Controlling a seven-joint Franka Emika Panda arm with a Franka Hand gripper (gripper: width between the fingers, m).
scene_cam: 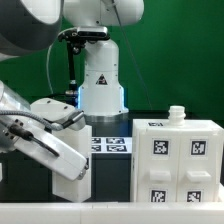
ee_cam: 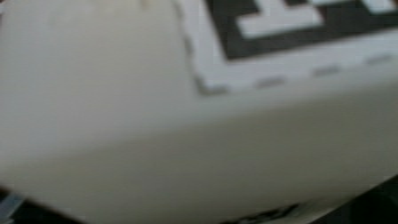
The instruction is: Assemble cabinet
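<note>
The large white cabinet body [scene_cam: 176, 160], with several black-and-white tags on its front, stands on the table at the exterior view's right. A small white knob [scene_cam: 176, 113] sits on top of it. My gripper [scene_cam: 45, 135] is at the exterior view's left, open around a smaller white cabinet piece [scene_cam: 63, 162] that is upright, apart from the body. In the wrist view this piece [ee_cam: 143, 110] fills the frame, blurred and very close, with part of a tag [ee_cam: 302, 30] at one corner. My fingers are hidden there.
The marker board [scene_cam: 110, 142] lies flat on the black table between the smaller piece and the cabinet body. The arm's white base [scene_cam: 100, 85] stands behind it, in front of a green backdrop.
</note>
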